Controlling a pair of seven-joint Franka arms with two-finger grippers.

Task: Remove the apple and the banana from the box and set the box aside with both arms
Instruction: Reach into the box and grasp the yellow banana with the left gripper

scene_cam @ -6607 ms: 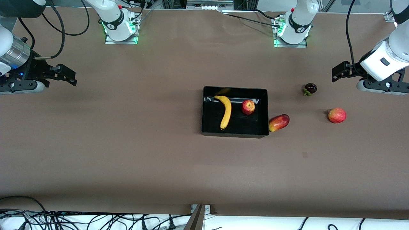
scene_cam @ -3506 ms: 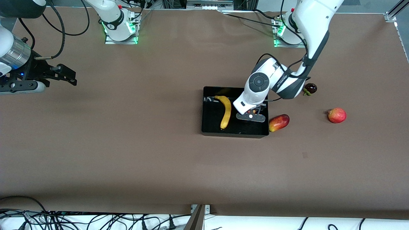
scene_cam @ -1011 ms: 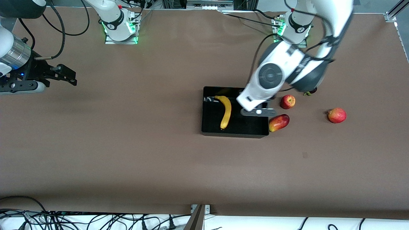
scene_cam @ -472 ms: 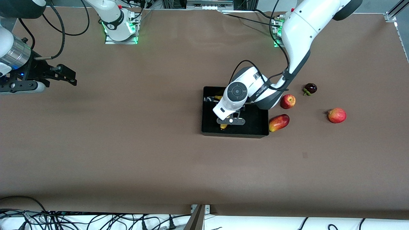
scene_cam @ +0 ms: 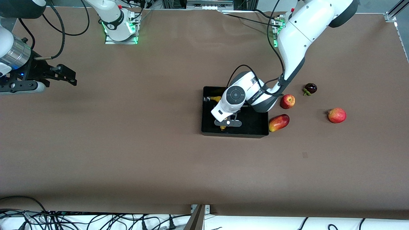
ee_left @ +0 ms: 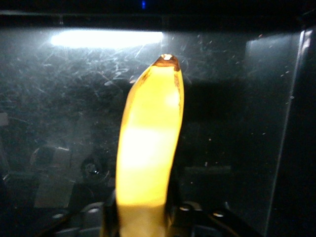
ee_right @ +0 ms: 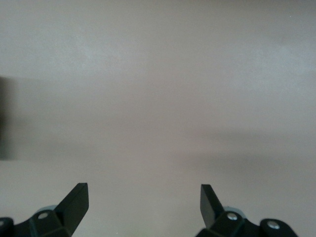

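The black box (scene_cam: 259,128) sits mid-table. The yellow banana (scene_cam: 218,98) lies in it, mostly hidden under the left arm. My left gripper (scene_cam: 224,125) is down inside the box over the banana's end nearer the front camera. In the left wrist view the banana (ee_left: 148,148) fills the gap between the dark fingers (ee_left: 174,207), which press against its sides on the box floor (ee_left: 237,123). The red apple (scene_cam: 287,101) rests on the table beside the box, toward the left arm's end. My right gripper (scene_cam: 72,77) waits open and empty over bare table (ee_right: 143,197).
A red-yellow mango (scene_cam: 278,122) lies against the box corner nearer the front camera. A red round fruit (scene_cam: 337,115) and a dark purple fruit (scene_cam: 310,88) lie toward the left arm's end of the table.
The left arm lifted the apple out of the box and set it on the table beside it. It then came down over the banana and has sunk slightly lower. The right arm has not moved.
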